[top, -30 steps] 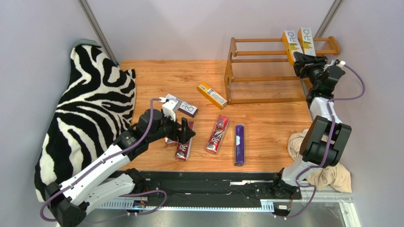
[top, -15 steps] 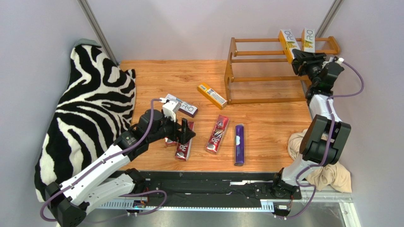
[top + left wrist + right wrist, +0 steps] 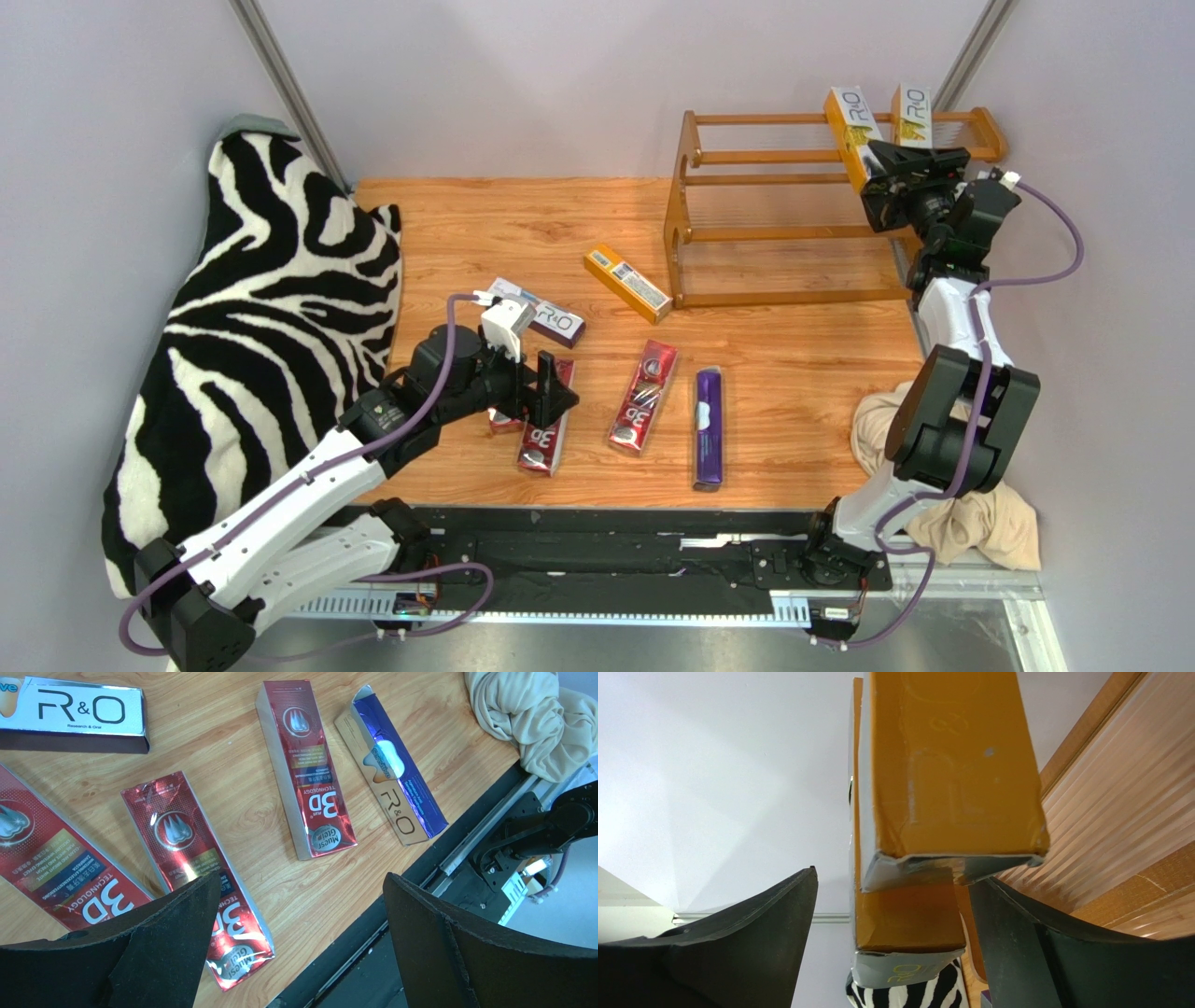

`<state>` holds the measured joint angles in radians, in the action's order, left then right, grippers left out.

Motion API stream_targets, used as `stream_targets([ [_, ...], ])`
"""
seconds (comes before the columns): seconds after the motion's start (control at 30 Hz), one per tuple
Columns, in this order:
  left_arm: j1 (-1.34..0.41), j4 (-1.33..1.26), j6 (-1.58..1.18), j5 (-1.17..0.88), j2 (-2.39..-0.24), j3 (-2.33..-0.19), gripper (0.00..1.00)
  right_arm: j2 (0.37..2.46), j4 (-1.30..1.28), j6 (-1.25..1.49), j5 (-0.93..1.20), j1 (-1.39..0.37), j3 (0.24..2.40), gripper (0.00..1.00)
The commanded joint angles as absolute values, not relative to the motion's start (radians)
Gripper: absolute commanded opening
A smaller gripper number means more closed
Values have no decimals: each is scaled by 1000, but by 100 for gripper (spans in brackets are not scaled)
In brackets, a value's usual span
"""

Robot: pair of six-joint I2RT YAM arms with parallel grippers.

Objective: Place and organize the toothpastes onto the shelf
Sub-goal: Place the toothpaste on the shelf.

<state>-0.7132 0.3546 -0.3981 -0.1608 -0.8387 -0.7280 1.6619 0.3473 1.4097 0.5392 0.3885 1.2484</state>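
Note:
The shelf [image 3: 786, 210] stands at the table's far right. Two orange-yellow toothpastes [image 3: 852, 123] [image 3: 912, 115] lean on its top tier. My right gripper [image 3: 887, 165] stands open around their lower ends; the right wrist view shows the nearer carton [image 3: 952, 770] and the farther one [image 3: 906, 931] between the spread jaws [image 3: 894, 878], with a clear gap at the left finger. On the table lie an orange carton [image 3: 627, 282], a white-and-purple carton [image 3: 540, 312], red cartons [image 3: 644, 396] [image 3: 544, 427] and a purple one [image 3: 710, 426]. My left gripper [image 3: 547, 399] [image 3: 300, 882] hovers open over a red carton [image 3: 193, 875].
A zebra-striped cloth [image 3: 253, 308] covers the table's left side. A beige cloth [image 3: 968, 518] lies at the near right corner. The black rail [image 3: 631, 560] runs along the near edge. Grey walls close the back and sides.
My right gripper has opened and let go of the left orange-yellow carton, which now leans on the top tier. The left arm has not moved.

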Motion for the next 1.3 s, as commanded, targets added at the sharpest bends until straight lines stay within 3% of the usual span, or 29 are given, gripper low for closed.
stream_targets([
  [0.0, -715, 318, -385, -179, -825, -723, 95, 1591, 362, 1374, 515, 387, 1270, 87],
  [0.07, -716, 316, -385, -183, -830, -719, 95, 1574, 364, 1365, 509, 388, 1262, 100],
  [1.27, -715, 304, -388, -202, -835, -710, 95, 1439, 319, 1333, 572, 411, 1111, 100],
])
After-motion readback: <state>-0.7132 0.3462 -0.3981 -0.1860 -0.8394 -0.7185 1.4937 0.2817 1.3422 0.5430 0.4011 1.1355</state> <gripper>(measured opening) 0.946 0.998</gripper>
